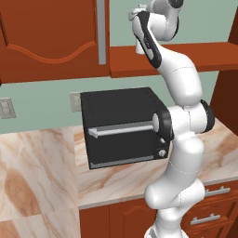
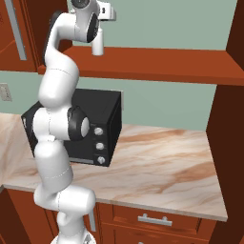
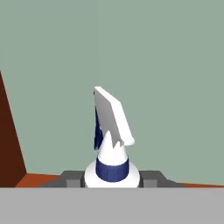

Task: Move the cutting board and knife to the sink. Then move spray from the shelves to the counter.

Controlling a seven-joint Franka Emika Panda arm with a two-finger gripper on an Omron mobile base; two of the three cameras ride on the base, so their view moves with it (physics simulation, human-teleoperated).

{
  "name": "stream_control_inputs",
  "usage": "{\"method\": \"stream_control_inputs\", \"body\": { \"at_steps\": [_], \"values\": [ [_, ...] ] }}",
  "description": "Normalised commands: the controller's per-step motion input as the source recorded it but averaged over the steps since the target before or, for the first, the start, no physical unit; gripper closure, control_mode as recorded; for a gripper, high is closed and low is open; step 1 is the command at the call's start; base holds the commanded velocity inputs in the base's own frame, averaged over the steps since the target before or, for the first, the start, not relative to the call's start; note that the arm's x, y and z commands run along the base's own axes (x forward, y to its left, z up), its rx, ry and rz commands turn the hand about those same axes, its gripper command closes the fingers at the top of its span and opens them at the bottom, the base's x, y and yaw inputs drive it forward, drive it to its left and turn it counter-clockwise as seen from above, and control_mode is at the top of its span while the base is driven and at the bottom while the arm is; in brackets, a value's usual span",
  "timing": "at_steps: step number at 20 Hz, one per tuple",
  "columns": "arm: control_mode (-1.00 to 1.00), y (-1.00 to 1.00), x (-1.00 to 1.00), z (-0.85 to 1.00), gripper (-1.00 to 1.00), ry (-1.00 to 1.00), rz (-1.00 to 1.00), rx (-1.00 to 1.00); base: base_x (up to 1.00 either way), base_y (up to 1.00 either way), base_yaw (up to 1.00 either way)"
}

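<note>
One spray (image 3: pixel 111 144) between gripper (image 3: pixel 111 179) fingers on shelves (image 3: pixel 39 179); label unreadable.

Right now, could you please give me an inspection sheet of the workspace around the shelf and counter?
Surface: counter beige marble, bare to the oven's right.
Job's things: spray upright on the shelf, between the fingers; board, knife and sink nothing seen.
Clutter: black oven on the counter, door shut.
Gripper: gripper at shelf height, a finger on each side of the bottle's upper part; contact cannot be told.
Cables: nothing seen.
Surroundings: green wall, wall outlet, red-brown cabinets above, drawers below the counter.
</note>
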Motion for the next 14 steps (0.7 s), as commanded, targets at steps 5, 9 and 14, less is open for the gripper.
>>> {"method": "stream_control_inputs", "body": {
  "at_steps": [5, 9, 14],
  "values": [
    [-1.00, 0.00, 0.00, 0.00, 1.00, 0.00, 0.00, 0.00, 0.00, 0.00, 0.00],
    [-1.00, 0.00, 0.00, 0.00, 1.00, 0.00, 0.00, 0.00, 0.00, 0.00, 0.00],
    [-1.00, -0.05, 0.00, 0.00, 1.00, 0.01, 0.00, 0.00, 0.00, 0.00, 0.00]
  ]
}}
